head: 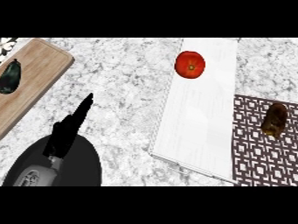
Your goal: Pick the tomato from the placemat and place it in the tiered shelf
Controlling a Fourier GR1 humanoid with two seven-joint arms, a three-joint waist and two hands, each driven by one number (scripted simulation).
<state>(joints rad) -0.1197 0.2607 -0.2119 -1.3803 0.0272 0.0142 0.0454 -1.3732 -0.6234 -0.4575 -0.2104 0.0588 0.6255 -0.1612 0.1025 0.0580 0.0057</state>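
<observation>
Marble counter point(125, 87): tomato point(190, 64) already on white tiered shelf point(199, 131), so placed. My left hand point(71, 127) flat, fingers straight, holding nothing; right hand out of view.

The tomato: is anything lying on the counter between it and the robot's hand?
Nothing visible does. Bare marble counter separates the left hand from the tomato, which already rests on the white shelf. The eggplant lies far aside on its cutting board.

bright, even light; no glare, hardly any cast shadows.
</observation>
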